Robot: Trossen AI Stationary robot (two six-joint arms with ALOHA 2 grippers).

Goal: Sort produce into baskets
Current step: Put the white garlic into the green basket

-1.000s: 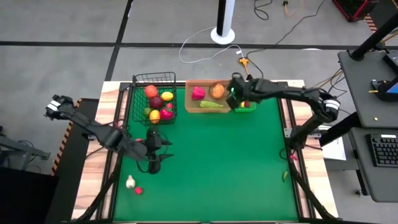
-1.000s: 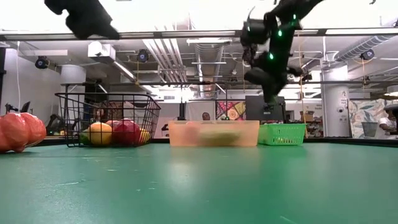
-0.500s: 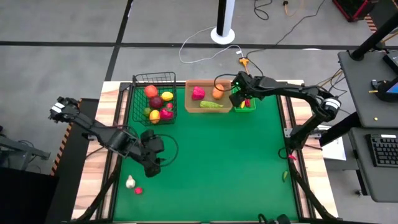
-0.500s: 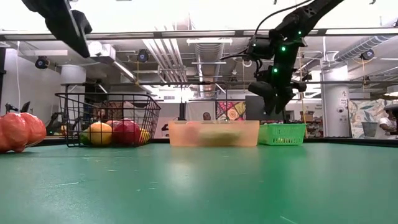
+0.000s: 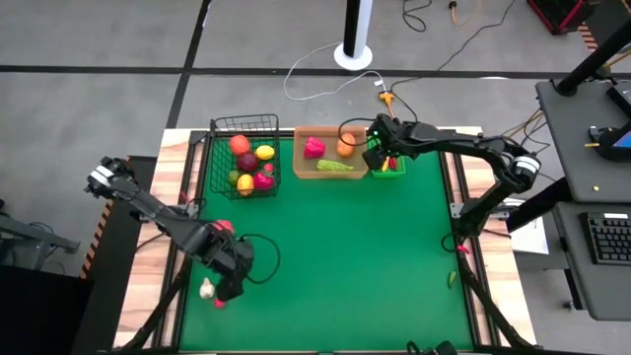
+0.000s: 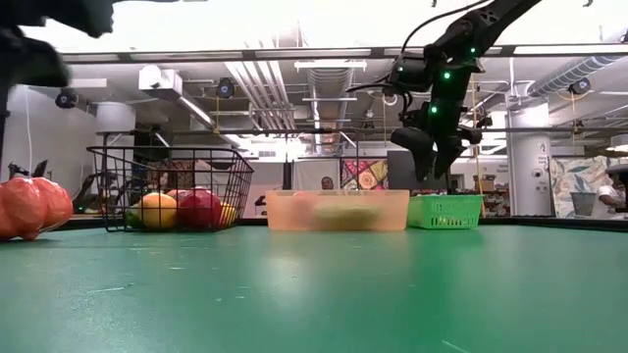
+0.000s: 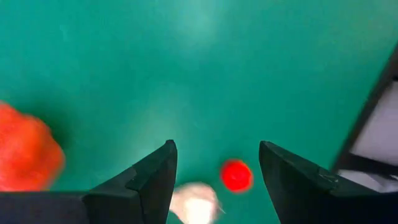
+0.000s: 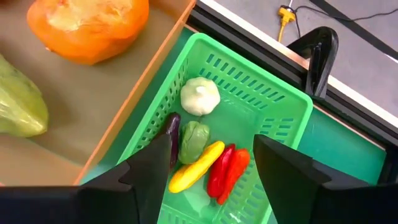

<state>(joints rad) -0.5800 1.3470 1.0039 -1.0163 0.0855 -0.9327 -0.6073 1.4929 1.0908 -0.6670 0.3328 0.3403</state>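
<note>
Pretty far along imo. Wire basket [image 5: 244,158] at the back left of the surface [image 5: 335,256] already has a pile of round fruit: orange, yellow, red, dark purple. Tan tray [image 5: 329,153] next to it holds a pink piece, an orange one and a green veg. Small green bin [image 8: 245,124] beside the tray has a white garlic [image 8: 200,96], a green bit, a dark purple bit, a yellow one and red chillies [image 8: 227,171].

Right hand [image 5: 376,156] hangs just above the bin, fingers apart, nothing in it, looks like a drop-off spot tbh.

Left hand [image 5: 229,287] is down at the front left corner, jaws spread about halfway, empty, w/ a small red ball [image 7: 236,175] and a white piece [image 7: 194,201] right between the fingers in its wrist view. Bigger orange-red thing [image 7: 28,155] off to the side.

What's left afaict: those front-left bits, plus a red and a green piece at the mat's right edge [image 5: 453,278]. Can't tell what those two are.
</note>
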